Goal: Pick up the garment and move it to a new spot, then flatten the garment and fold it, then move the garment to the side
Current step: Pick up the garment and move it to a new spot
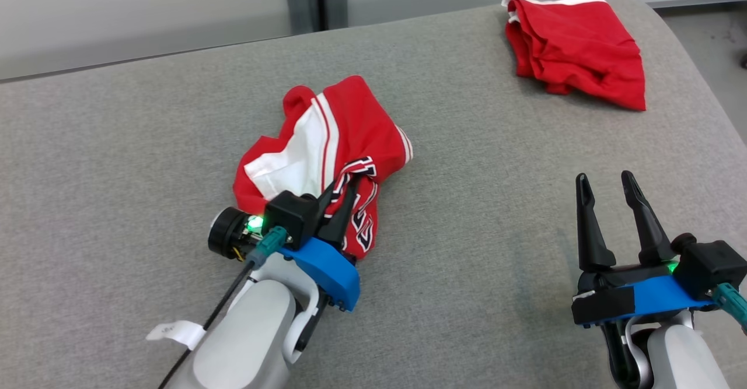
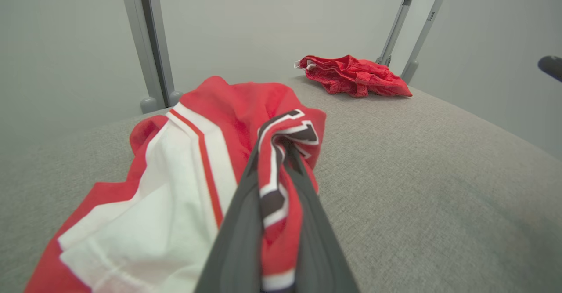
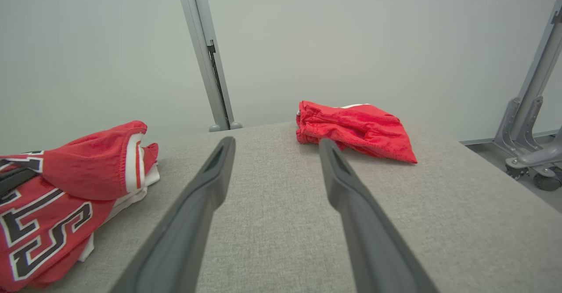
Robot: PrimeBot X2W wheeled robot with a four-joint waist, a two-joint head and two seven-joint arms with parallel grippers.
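Buried in a fold of the jersey (image 1: 344, 126), lower centre of head view: tips of the left fingers (image 1: 343, 214). Black lettering (image 1: 365, 225) folded over, unreadable. In right wrist view, jersey cut off by left and bottom edges. White tag (image 1: 175, 332) on left forearm, lower left: print too small to read.

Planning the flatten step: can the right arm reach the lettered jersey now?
Probably yes: the right gripper stands open, bare grey surface between it and the jersey; the left gripper pinches one fold.
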